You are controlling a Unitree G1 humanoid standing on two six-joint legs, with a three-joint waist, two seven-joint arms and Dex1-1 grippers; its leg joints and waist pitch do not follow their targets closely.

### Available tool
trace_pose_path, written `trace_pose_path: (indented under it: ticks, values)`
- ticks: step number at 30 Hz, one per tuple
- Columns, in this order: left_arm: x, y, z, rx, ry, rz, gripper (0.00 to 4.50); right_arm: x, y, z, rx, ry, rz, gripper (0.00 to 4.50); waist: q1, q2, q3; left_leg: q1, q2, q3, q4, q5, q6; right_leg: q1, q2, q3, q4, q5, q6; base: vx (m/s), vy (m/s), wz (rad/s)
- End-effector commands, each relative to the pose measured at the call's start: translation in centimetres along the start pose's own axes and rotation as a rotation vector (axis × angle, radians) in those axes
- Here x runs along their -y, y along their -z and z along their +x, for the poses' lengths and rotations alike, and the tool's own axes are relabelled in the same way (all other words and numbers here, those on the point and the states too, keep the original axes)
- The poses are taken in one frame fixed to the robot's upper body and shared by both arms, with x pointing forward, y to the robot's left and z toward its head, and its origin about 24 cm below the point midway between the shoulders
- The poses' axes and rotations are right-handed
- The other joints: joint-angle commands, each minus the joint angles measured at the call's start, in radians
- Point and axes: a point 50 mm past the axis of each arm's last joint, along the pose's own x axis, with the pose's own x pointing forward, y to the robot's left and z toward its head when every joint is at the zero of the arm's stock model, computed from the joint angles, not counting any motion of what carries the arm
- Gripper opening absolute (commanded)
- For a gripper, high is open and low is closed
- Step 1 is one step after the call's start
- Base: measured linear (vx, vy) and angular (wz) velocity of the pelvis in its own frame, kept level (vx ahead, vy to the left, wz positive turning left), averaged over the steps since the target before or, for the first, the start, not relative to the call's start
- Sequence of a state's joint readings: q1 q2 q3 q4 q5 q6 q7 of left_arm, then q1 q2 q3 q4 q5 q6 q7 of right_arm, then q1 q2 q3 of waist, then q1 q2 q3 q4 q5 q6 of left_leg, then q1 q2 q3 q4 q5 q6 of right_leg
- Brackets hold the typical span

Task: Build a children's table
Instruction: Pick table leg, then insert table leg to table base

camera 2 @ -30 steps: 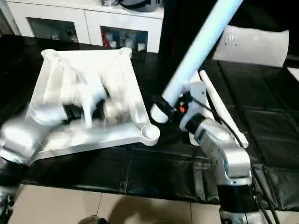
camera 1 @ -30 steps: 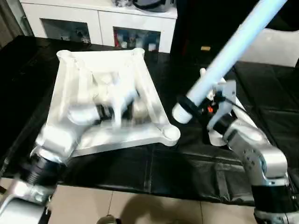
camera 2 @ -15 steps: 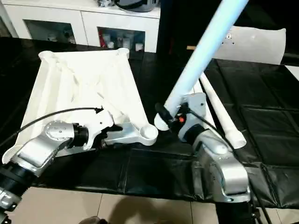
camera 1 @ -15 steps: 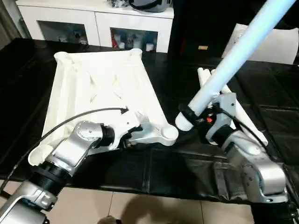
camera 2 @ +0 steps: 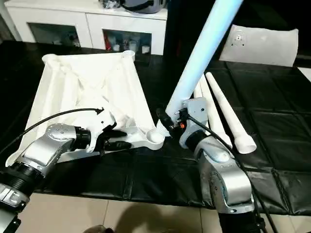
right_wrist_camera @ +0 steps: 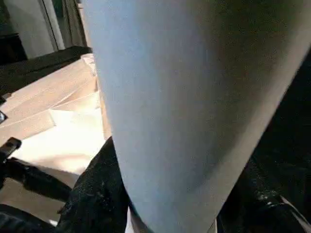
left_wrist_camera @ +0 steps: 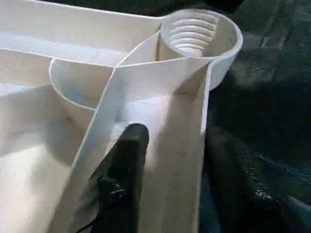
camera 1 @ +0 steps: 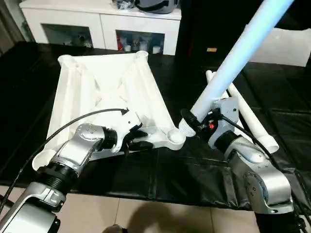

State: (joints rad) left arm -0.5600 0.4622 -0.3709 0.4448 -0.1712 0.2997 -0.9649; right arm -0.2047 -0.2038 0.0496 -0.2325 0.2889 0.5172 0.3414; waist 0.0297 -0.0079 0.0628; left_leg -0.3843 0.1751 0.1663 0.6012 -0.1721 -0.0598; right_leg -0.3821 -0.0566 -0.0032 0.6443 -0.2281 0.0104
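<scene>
Silver forearms (camera 1: 80,148), black cable (camera 1: 73,125), black-fingered tools.

We saw the table top (camera 1: 109,92) all white, its underside crossed by white ribs in an X. The leg (camera 1: 238,58) in the air showed white with a pale blue cast, ringed by fine ridges at its thick end. The spare legs (camera 2: 226,109) lay white on the black mat (camera 1: 184,170), which ran in square panels. Silver forearms (camera 1: 77,153), black fingers (left_wrist_camera: 121,179). Behind stood a white cabinet (camera 1: 104,24); the floor (camera 1: 146,216) was beige tile.
</scene>
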Motion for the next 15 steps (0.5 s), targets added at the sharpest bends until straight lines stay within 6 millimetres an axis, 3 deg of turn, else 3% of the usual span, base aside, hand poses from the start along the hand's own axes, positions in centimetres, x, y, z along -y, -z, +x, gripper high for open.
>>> trace_pose_path:
  ticks: [1,3,4,14,15]
  values:
    - [-0.05,0.14,0.1,-0.024,0.02,0.009,1.69,-0.58,-0.99,0.16,0.012,-0.06,0.01,1.91,-0.001,0.011,-0.065,0.023,0.037,-0.011,-0.075,-0.25,-0.047,0.03,-0.059,0.035,-0.09,-0.145,-0.195,0.0,0.0,0.0]
    - [0.01,0.31,0.11,-0.036,0.032,0.008,1.68,-0.69,-1.1,0.19,0.015,-0.072,0.007,1.91,0.0,0.014,-0.066,0.023,0.039,-0.011,-0.075,-0.241,-0.044,0.029,-0.06,0.035,-0.089,-0.134,-0.199,0.0,0.0,0.0]
    - [0.08,0.57,0.07,-0.056,0.043,0.009,1.34,-0.8,-1.21,0.26,0.018,-0.083,-0.001,1.91,-0.002,0.005,-0.065,0.022,0.039,-0.009,-0.075,-0.232,-0.041,0.029,-0.059,0.034,-0.089,-0.128,-0.2,0.0,0.0,0.0]
    - [0.55,0.83,-0.16,-0.102,0.149,0.051,0.87,-0.85,-1.25,0.89,-0.015,-0.145,-0.039,1.91,-0.004,0.004,-0.065,0.022,0.04,-0.007,-0.075,-0.215,-0.034,0.029,-0.061,0.035,-0.089,-0.139,-0.194,0.0,0.0,0.0]
    - [0.57,0.94,-0.14,-0.115,0.156,0.062,0.85,-0.76,-1.19,0.97,-0.023,-0.151,-0.049,1.91,-0.005,-0.002,-0.065,0.021,0.04,-0.006,-0.075,-0.214,-0.031,0.03,-0.06,0.035,-0.091,-0.139,-0.194,0.0,0.0,0.0]
